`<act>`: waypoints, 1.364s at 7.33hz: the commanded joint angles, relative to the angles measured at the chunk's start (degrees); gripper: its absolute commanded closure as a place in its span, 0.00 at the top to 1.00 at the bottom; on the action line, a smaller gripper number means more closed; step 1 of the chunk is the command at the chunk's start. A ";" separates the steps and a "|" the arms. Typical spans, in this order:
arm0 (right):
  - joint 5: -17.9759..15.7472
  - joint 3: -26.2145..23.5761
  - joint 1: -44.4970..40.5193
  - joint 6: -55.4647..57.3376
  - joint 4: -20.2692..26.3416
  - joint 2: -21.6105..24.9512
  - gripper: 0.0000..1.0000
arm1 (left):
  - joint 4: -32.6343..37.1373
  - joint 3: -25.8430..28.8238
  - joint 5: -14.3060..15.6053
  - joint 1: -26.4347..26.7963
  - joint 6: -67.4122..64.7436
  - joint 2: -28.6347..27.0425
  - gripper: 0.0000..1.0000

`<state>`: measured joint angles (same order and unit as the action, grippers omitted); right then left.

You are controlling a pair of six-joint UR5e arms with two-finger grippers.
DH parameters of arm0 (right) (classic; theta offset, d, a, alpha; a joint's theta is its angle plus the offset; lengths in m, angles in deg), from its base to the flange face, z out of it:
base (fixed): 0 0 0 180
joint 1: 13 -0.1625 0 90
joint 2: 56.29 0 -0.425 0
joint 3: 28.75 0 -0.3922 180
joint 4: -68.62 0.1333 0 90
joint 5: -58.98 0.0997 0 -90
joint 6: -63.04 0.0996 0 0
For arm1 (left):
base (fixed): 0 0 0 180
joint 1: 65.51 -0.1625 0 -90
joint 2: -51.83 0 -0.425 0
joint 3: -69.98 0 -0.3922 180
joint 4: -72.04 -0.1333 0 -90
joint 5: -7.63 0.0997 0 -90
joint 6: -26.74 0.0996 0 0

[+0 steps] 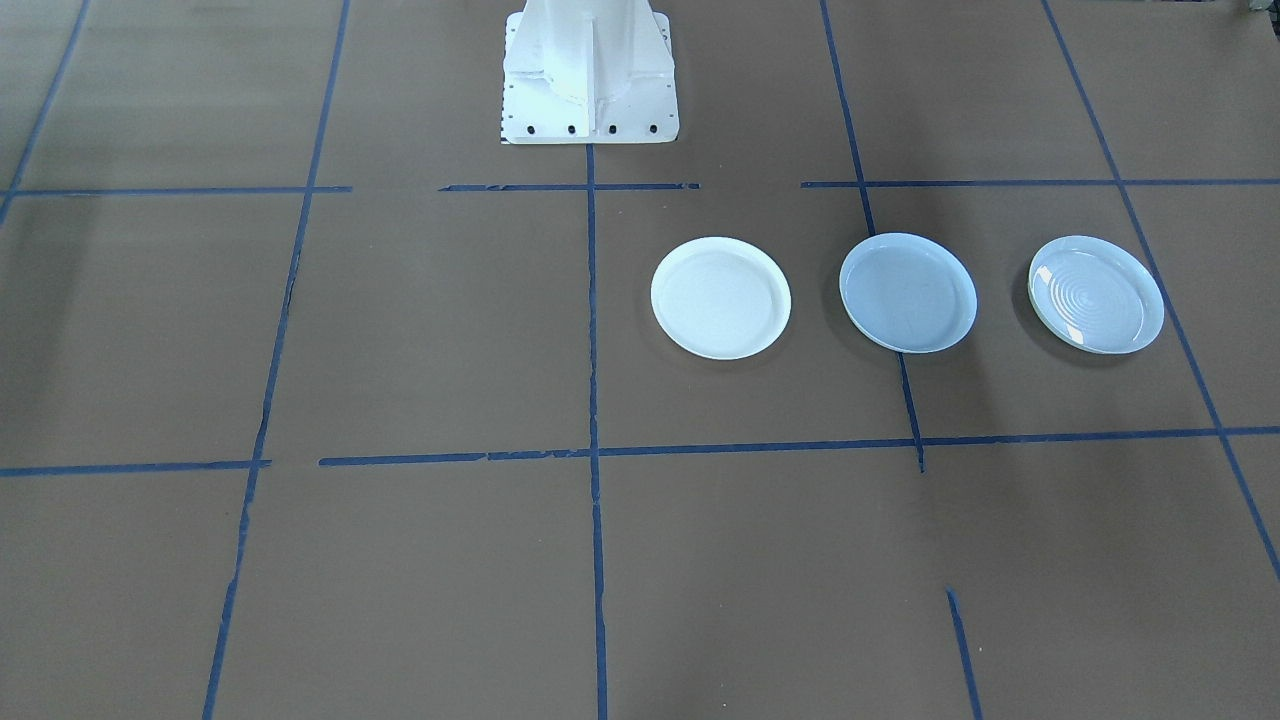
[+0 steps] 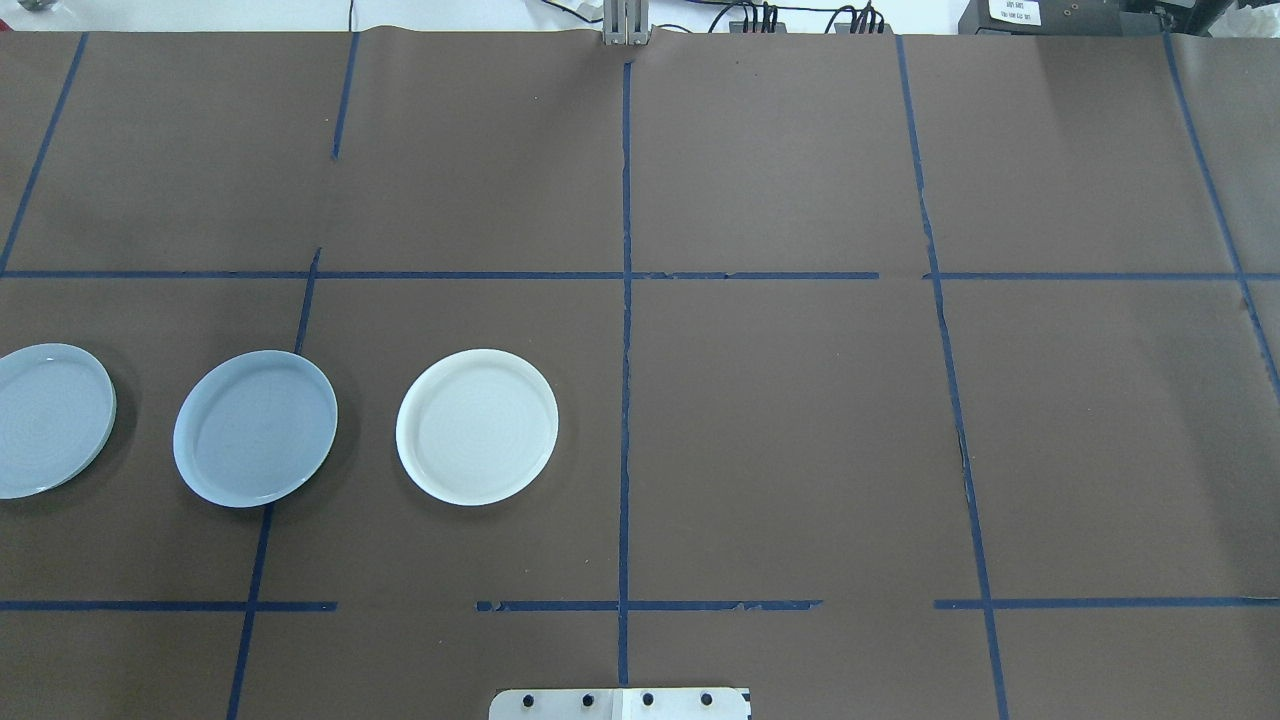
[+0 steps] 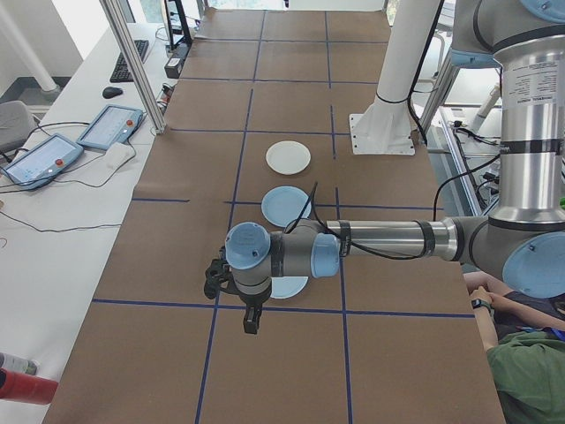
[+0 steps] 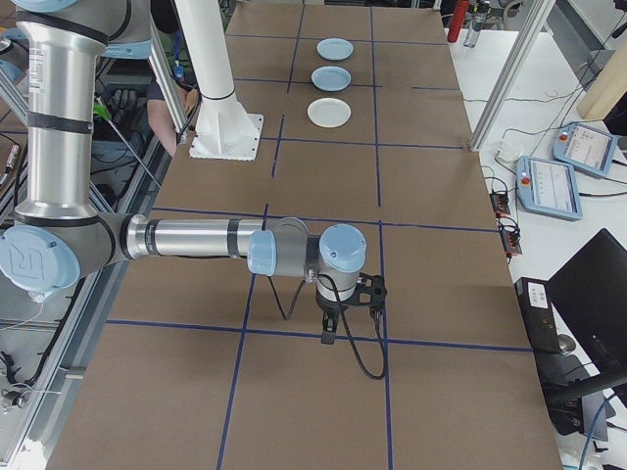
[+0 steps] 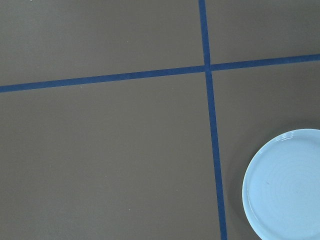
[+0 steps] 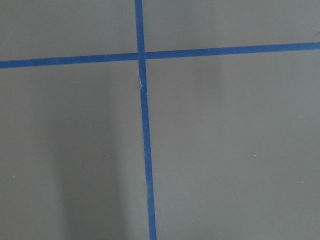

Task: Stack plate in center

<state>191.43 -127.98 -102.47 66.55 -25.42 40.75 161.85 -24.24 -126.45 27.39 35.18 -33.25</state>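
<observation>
Three plates lie in a row on the robot's left half of the brown table. The middle one, the center, is a smooth pale blue-grey plate (image 2: 255,428) (image 1: 908,292). A brighter white plate (image 2: 477,427) (image 1: 720,297) lies on its inner side. A plate with concentric rings (image 2: 45,420) (image 1: 1097,294) (image 5: 285,185) lies on its outer side. My left gripper (image 3: 251,320) hangs above the table next to the ringed plate, and I cannot tell whether it is open or shut. My right gripper (image 4: 330,331) hangs over bare table far from the plates, state also unclear. Neither wrist view shows fingers.
Blue tape lines divide the table into squares. The robot's white base (image 1: 590,80) stands at the near middle edge. Two tablets (image 3: 110,126) lie on a side bench. A person (image 3: 521,353) sits by the left arm's base.
</observation>
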 commanded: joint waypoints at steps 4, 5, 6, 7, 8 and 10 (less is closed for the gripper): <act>0.00 0.00 0.00 0.00 0.00 0.00 1.00 | 0.10 -0.52 -0.91 0.00 -0.26 0.00 1.00; 0.00 0.00 -0.09 0.00 0.00 0.00 1.00 | 0.27 -0.53 -1.96 -0.17 0.00 -0.09 1.00; 0.00 0.00 0.00 0.00 0.00 0.00 1.00 | 0.36 -0.53 -3.89 -2.35 0.09 -0.18 1.00; 0.00 0.00 0.00 0.00 0.00 0.00 1.00 | 1.84 -0.01 -6.17 -7.59 -0.61 -0.09 1.00; 0.00 0.00 0.00 0.00 0.00 0.00 1.00 | 4.38 1.57 -6.28 -11.21 -4.79 -0.61 1.00; 0.00 0.00 -0.09 0.00 0.00 0.00 1.00 | 19.44 7.51 -5.67 -17.81 -17.08 -0.44 1.00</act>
<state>191.43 -127.98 -102.49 66.55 -25.45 40.75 172.24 -20.90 -132.37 13.95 25.20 -33.67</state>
